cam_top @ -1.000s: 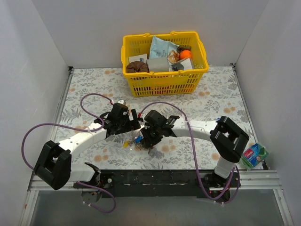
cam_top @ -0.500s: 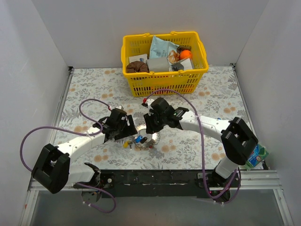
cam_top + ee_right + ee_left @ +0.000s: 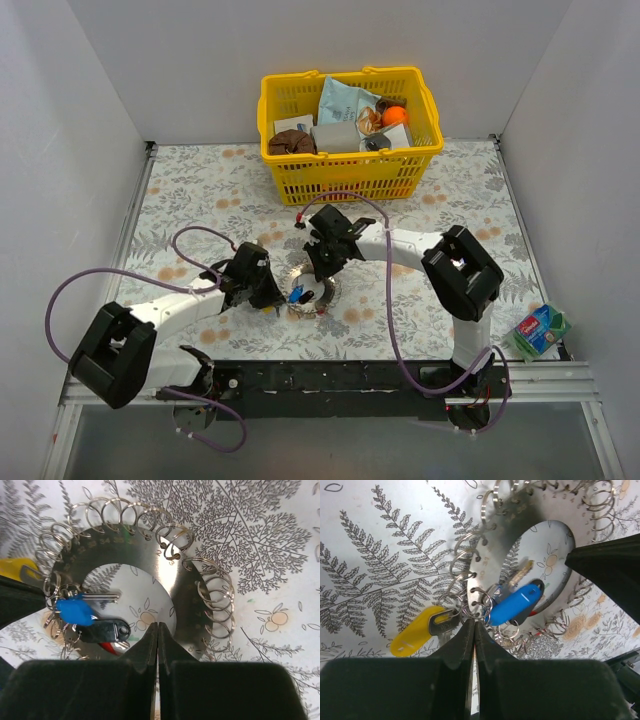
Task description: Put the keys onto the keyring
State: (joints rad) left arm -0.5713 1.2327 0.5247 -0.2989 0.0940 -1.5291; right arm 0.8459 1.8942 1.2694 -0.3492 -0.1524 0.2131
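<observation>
The keyring (image 3: pixel 327 292) is a wide flat silver ring edged with small wire loops, lying on the floral table between both arms. On its near-left edge sit the keys: a blue one (image 3: pixel 512 602), a yellow one (image 3: pixel 417 630) and a black one (image 3: pixel 102 630) with a red one (image 3: pixel 111 647) under it. My left gripper (image 3: pixel 474 622) is shut, its tips touching the small loops between the yellow and blue keys; nothing shows between the fingers. My right gripper (image 3: pixel 158 625) is shut too, its tips at the inner edge of the keyring's band (image 3: pixel 150 550).
A yellow basket (image 3: pixel 350 178) full of groceries stands at the back of the table. A green packet (image 3: pixel 540 330) lies at the near right edge. White walls close in on the left, back and right. Purple cables loop off both arms.
Both grippers have closed. The left one moved nearer and down to the keys at the ring's edge. The right arm drew back to the ring's far side and folded at the elbow.
</observation>
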